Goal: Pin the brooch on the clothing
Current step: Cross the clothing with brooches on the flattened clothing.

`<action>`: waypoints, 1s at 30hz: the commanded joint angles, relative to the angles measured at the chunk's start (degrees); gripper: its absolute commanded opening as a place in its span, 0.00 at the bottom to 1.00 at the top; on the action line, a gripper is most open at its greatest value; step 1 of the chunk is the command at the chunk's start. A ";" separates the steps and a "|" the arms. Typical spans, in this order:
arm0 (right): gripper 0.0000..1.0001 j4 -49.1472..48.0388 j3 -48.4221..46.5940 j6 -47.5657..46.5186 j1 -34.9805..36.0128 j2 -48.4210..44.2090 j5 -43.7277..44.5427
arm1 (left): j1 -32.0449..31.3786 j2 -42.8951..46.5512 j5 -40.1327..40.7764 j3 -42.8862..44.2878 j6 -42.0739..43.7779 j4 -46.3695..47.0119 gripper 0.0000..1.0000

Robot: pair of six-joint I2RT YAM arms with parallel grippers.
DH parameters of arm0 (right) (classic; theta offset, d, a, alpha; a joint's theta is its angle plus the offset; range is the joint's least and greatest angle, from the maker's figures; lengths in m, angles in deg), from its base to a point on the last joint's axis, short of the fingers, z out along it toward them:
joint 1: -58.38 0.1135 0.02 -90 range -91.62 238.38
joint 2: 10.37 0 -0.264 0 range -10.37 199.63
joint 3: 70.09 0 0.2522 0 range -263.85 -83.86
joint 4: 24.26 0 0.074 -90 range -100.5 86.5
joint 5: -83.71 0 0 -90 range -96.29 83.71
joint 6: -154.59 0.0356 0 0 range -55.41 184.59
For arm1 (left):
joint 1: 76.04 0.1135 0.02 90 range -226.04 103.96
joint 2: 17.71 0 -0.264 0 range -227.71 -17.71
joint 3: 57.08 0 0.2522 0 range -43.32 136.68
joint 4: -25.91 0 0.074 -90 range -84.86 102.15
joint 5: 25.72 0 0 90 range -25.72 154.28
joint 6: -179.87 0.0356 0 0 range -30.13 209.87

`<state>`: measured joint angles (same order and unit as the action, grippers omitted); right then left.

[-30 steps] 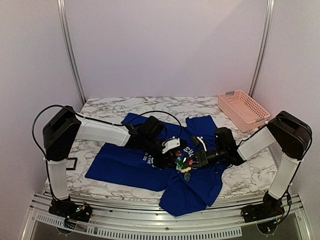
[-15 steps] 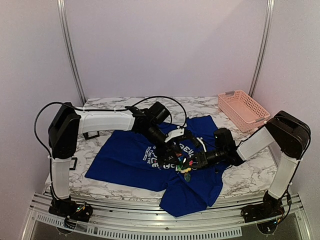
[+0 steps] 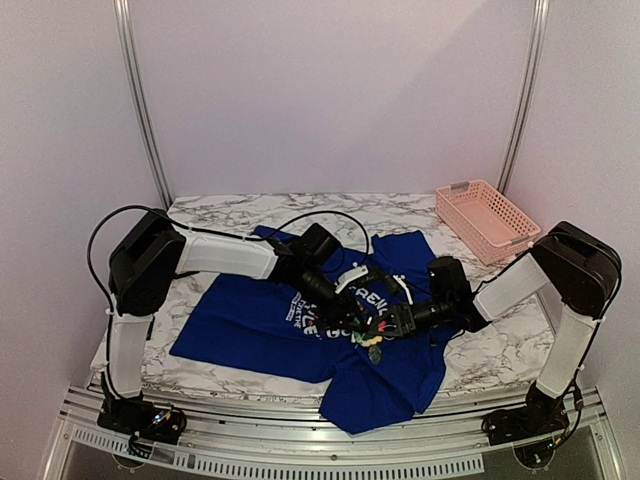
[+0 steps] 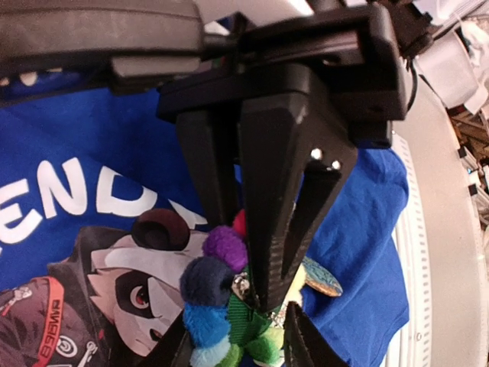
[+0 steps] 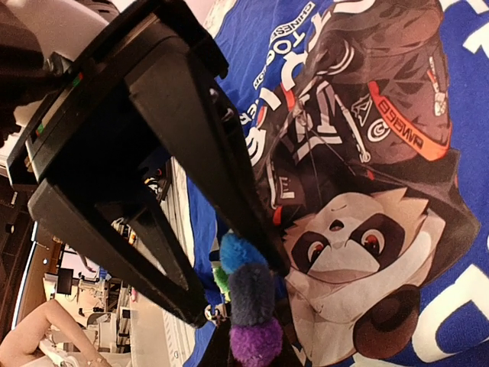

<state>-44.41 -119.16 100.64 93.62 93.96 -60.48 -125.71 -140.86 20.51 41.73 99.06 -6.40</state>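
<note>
The right gripper (image 5: 238,294) is clenched on the brooch (image 4: 218,302), holding it over the panda print on the chest of the blue T-shirt (image 3: 240,320). The T-shirt lies spread on the worktop (image 3: 500,350). The left gripper (image 4: 238,342) has its jaws apart, one either side of the brooch; whether it grips cannot be told.

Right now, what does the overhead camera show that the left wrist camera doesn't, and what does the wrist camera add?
Only the overhead view shows the pink lattice basket at the far right corner, the marble table, and the left arm and right arm meeting over the shirt. Only the left wrist view shows the panda face in the chest print and the separate fuzzy petals of the brooch. Both show the blue T-shirt, the brooch and the right tool shut on it.
</note>
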 commanded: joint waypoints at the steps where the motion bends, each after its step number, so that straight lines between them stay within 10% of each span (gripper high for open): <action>1: 0.00 0.74 -0.59 -1.58 0.29 -0.34 -0.10 | 0.98 0.42 -5.14 -2.25 -2.74 3.23 0.29; 9: 0.00 1.93 -1.40 -2.19 0.19 -0.28 -0.21 | 0.82 0.90 -5.82 -4.68 -4.61 6.83 0.00; 30: 0.45 36.26 -7.37 -11.88 -1.97 -13.86 16.53 | 1.13 3.69 -7.04 -8.34 -5.40 8.79 0.00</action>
<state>-20.47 -125.77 91.51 92.77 84.87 -53.77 -124.64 -139.90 14.19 33.82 93.24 2.47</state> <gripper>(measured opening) 0.425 0.024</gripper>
